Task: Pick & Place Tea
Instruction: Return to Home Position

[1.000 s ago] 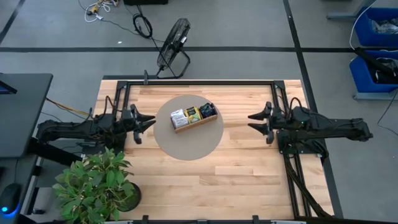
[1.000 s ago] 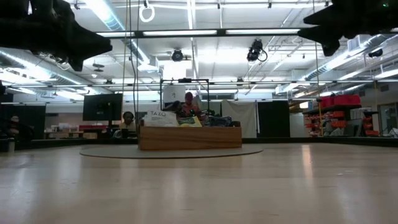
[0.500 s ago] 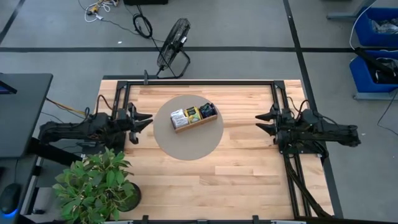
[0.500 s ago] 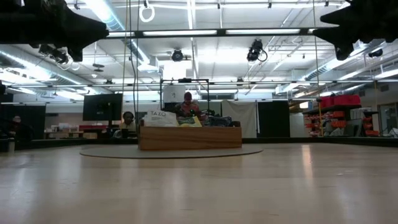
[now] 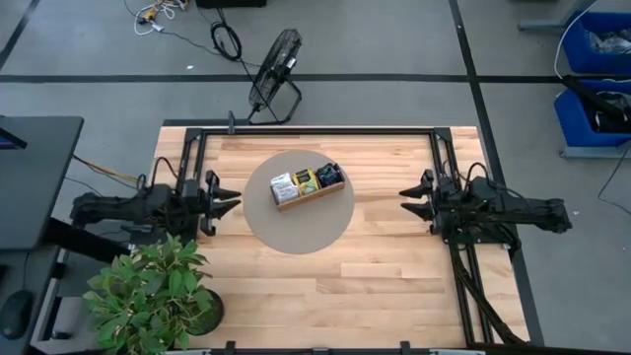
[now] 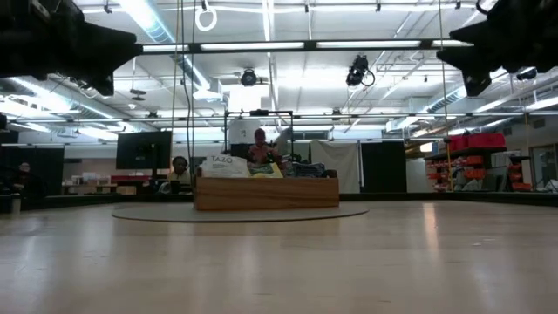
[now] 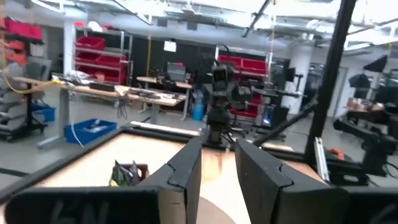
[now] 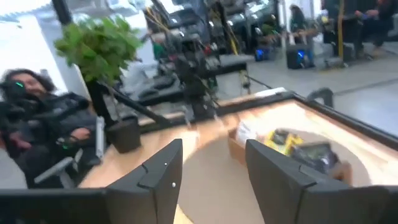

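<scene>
Left pincer (image 5: 228,201) hangs released and empty at its own edge of the table (image 5: 375,266). So does the right pincer (image 5: 405,201) opposite, and both are well apart from the tea packets (image 5: 305,179). These stand on edge in the wooden tray (image 5: 315,194) on the round grey mat (image 5: 296,232). My worry is that they poke above the rim, so a stray inward sweep could tip some out. The tray's long axis slants between the arms, white packets at the left arm's end, dark at the right's, that end turned toward the floor fan (image 5: 273,87).

Tea (image 5: 308,180) in tray (image 5: 314,196); tray on mat (image 5: 296,232), mid-table.
</scene>
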Robot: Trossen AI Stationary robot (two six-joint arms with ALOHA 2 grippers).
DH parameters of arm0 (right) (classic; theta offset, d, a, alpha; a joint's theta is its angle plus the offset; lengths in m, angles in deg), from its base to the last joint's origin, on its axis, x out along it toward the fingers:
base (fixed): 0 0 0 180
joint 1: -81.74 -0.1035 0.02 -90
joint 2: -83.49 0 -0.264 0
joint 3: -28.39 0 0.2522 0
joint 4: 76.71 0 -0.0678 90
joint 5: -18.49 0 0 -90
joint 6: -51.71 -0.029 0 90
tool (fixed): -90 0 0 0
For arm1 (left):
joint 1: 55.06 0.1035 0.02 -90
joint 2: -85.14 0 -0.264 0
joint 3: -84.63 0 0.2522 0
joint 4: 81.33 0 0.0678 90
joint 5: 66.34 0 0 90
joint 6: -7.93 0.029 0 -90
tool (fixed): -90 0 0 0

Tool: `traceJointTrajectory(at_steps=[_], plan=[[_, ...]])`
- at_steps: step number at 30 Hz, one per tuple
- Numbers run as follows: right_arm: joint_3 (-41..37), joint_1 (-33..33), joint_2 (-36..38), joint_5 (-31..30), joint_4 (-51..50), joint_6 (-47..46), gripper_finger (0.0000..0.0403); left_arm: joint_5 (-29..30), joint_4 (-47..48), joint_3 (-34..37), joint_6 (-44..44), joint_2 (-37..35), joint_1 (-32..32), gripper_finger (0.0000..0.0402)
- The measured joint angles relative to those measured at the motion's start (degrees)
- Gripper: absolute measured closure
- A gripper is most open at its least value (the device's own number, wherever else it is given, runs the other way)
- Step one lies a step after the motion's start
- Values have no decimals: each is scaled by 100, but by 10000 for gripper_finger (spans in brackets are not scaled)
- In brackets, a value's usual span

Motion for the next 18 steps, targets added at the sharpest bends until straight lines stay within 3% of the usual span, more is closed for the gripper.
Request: traceJointTrajectory(at_steps=[18], plan=[[-724, 0, 4, 318, 711, 38, 218, -2, 126, 269, 453, -133, -466, 299]])
